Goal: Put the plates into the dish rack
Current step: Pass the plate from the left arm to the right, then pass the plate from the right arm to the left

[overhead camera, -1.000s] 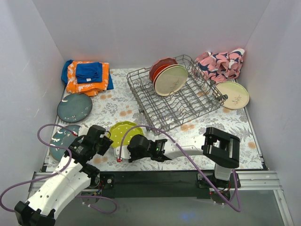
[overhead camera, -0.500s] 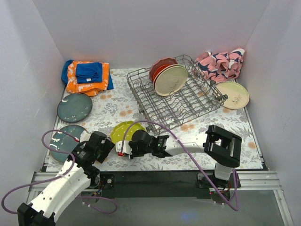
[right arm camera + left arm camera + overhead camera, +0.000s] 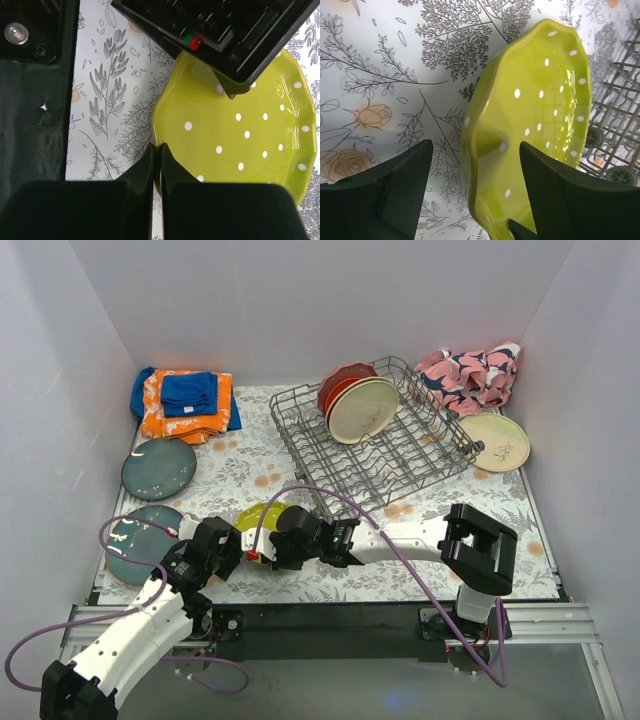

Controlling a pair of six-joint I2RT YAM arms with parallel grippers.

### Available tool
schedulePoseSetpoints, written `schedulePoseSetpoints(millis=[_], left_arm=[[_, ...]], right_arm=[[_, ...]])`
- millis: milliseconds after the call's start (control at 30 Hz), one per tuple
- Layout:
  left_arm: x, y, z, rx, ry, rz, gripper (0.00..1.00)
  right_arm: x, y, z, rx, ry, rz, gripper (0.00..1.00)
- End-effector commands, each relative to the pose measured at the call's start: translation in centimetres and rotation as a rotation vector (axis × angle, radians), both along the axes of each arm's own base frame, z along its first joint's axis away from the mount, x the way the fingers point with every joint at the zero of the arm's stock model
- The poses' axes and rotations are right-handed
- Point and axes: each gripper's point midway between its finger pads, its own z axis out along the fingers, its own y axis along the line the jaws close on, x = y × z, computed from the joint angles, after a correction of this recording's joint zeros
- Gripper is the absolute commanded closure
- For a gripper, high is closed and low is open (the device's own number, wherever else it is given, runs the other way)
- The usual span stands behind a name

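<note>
The yellow-green dotted plate (image 3: 258, 517) lies tilted on the floral mat, in front of the dish rack (image 3: 290, 450). My right gripper (image 3: 160, 150) is shut on its rim. My left gripper (image 3: 475, 195) is open, one finger on each side of the same plate (image 3: 540, 115) without pinching it. In the top view the left gripper (image 3: 240, 538) and right gripper (image 3: 262, 548) meet at the plate's near edge. The rack holds a red plate (image 3: 340, 380) and a cream plate (image 3: 362, 408) upright. On the mat lie a slate-blue plate (image 3: 158, 469), a teal plate (image 3: 140, 540) and a cream plate with a twig mark (image 3: 495, 442).
Folded orange-blue cloths (image 3: 185, 400) lie at the back left, and a pink patterned cloth (image 3: 470, 375) sits behind the rack's right end. White walls close in the left, back and right. The rack's wire corner (image 3: 620, 115) is close behind the dotted plate.
My left jaws have spread apart off the dotted plate's rim. My right gripper has risen a little, staying shut on the plate's near edge.
</note>
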Motion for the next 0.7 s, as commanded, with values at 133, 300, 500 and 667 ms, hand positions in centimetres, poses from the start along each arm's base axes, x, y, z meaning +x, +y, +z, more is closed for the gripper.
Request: schedulePoseSetpoints(millis=[133,300,500,667], left_arm=[[2.6,-1.6,2.3,-0.467,-0.093,0.373,0.32],[2.6,-1.1,3.0,-0.486,-0.126,0.397,0.36],[2.7,-0.6,4.8,-0.479,-0.186,0.384,0.48],[2.6,-0.2,5.9,-0.477,-0.222,0.376,0.66]], right_arm=[[-1.6,2.5,7.5,0.165,0.133,0.042,0.99],[-2.2,2.6,8.3,0.174,0.185,0.064,0.99],[-3.7,2.6,8.9,0.180,0.249,0.122,0.99],[-4.6,2.4,9.3,0.178,0.260,0.198,0.99]])
